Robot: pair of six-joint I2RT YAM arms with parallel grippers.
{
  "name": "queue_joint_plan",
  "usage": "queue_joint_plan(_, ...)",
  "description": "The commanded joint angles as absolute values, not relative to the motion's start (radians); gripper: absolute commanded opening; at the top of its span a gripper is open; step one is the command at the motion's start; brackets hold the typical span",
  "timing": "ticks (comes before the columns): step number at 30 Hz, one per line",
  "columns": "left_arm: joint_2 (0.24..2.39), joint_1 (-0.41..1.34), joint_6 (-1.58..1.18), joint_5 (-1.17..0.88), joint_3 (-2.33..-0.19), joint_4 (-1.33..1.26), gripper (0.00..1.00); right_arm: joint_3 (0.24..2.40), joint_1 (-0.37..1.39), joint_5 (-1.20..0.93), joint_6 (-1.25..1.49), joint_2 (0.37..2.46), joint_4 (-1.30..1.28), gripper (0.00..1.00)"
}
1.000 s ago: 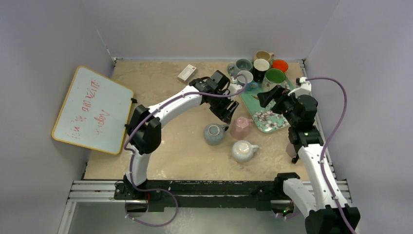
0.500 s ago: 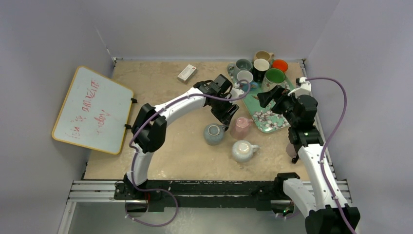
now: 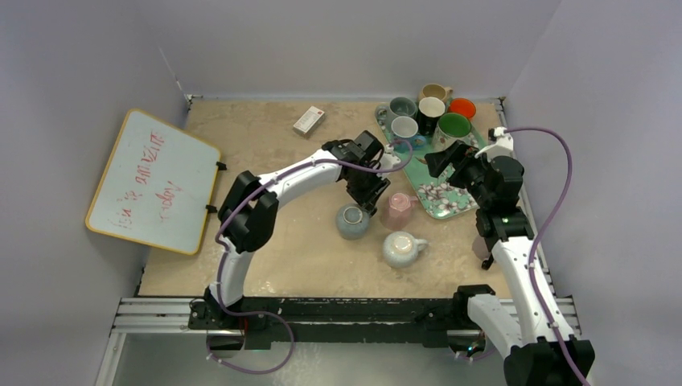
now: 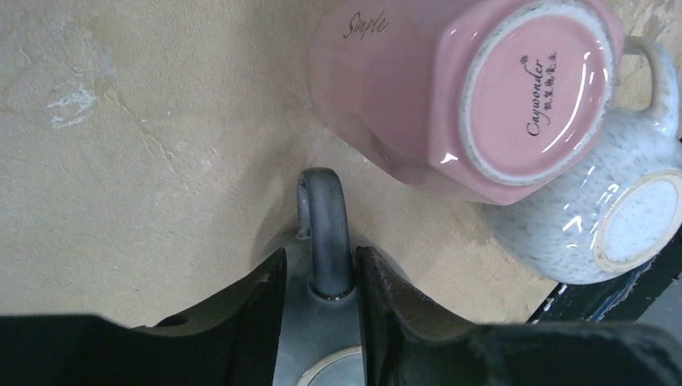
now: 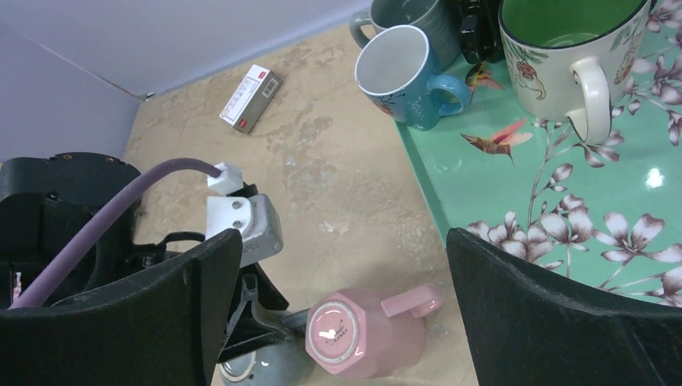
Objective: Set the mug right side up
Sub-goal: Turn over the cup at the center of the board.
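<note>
The left claw (image 4: 320, 259) stood with jaws slightly apart astride the loop handle (image 4: 326, 225) of the base-up grey ceramic mug (image 3: 352, 222) on the beige tabletop (image 4: 121, 161), likely needing a square pinch low on it, clear of the upturned pink faceted mug (image 4: 450, 88) beside, while the upright blue mug (image 5: 406, 72) farther off sat empty.

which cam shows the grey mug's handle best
Left wrist view: the handle of the grey mug sits centre frame, close up, between the left gripper's fingers. From the top external view the gripper hides the handle; only the mug's base shows. The right wrist view shows a good part of its body and base.
</note>
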State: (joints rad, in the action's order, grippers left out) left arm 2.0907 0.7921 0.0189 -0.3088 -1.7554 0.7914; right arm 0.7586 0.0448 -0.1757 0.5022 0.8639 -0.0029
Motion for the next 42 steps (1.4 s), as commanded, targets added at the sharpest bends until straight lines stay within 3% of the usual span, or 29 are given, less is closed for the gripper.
queue_joint_plan(1, 2.056, 0.805, 0.011, -0.255, -1.723, 0.796, 0.33, 0.753, 0.044, -0.175, 0.503, 0.862, 0.022, 0.99)
queue_joint_plan(10, 1.978, 0.809, -0.049, -0.077, -1.656, 0.851, 0.29, 0.749, 0.043, -0.175, 0.503, 0.867, 0.023, 0.99)
queue_joint_plan(21, 2.005, 0.826, -0.073, -0.019, -1.664, 0.905, 0.28, 0.744, 0.043, -0.181, 0.509, 0.873, 0.029, 0.99)
queue_joint_plan(31, 2.033, 0.833, -0.084, -0.023, -1.691, 0.947, 0.34, 0.756, 0.044, -0.155, 0.538, 0.871, 0.002, 0.99)
queue_joint_plan(33, 2.037, 0.833, -0.084, -0.039, -1.698, 0.959, 0.28, 0.761, 0.043, -0.141, 0.544, 0.871, -0.026, 0.99)
queue_joint_plan(38, 2.022, 0.833, -0.097, -0.053, -1.707, 0.977, 0.0, 0.765, 0.044, -0.129, 0.547, 0.873, -0.046, 0.99)
queue_joint_plan(42, 1.972, 0.832, -0.113, -0.027, -1.709, 0.967, 0.0, 0.768, 0.044, -0.173, 0.547, 0.879, -0.038, 0.99)
